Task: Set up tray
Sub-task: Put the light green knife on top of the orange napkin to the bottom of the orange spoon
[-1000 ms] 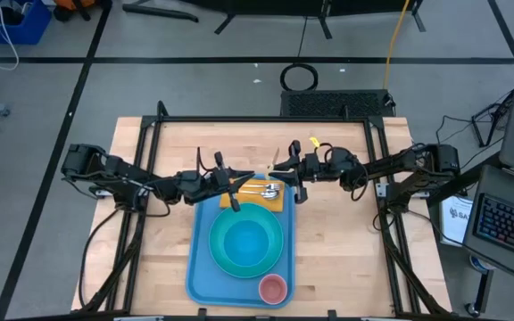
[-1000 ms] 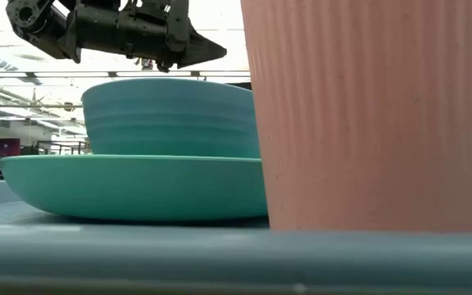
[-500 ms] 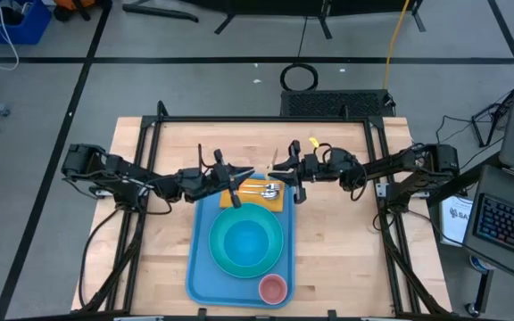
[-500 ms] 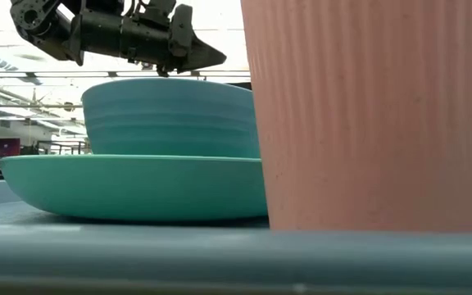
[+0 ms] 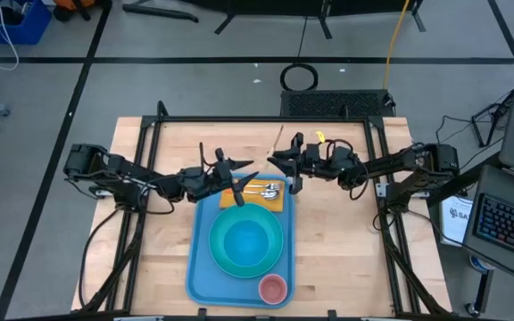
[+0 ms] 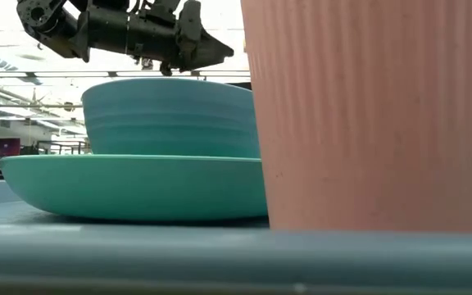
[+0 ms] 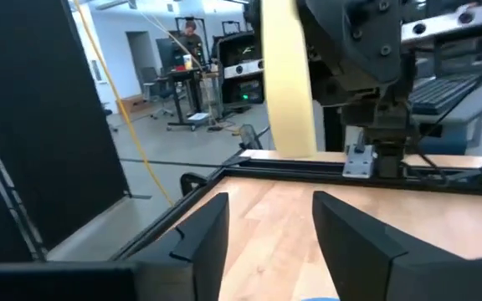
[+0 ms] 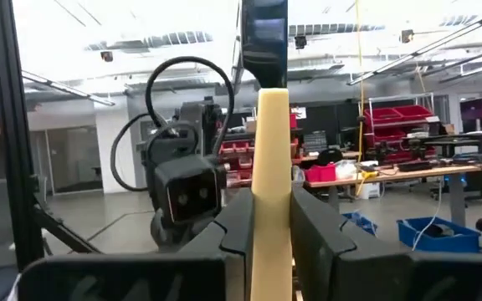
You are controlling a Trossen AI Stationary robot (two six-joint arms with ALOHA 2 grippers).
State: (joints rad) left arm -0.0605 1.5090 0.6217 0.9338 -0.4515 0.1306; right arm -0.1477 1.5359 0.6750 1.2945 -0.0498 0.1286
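High view: at the left, the left arm reaches in over the wooden table toward its middle, and the left gripper hangs over the far left corner of the tray, with its fingers standing apart and nothing between them; the left wrist view confirms a clear gap between its two dark fingers, with bare table showing through. The tray, light blue and rectangular, lies in the middle of the table toward the near edge, its long side running near to far. At its far end lies an orange-yellow napkin, and on the napkin rests metal cutlery, just right of the left gripper; the single pieces are a fork and a spoon. In the tray's middle sits a round turquoise plate bearing a blue bowl; the low view shows the bowl seated on the plate, with the left gripper's dark body above and behind them. A pink cup stands in the tray's near right corner and fills the right half of the low view. To the right, the right arm reaches in from the table's right side, and the right gripper hangs just beyond the tray's far right corner, clamped on a knife's pale yellow handle; the right wrist view shows the handle pinched upright between its fingers. The left wrist view shows the same knife held aloft.
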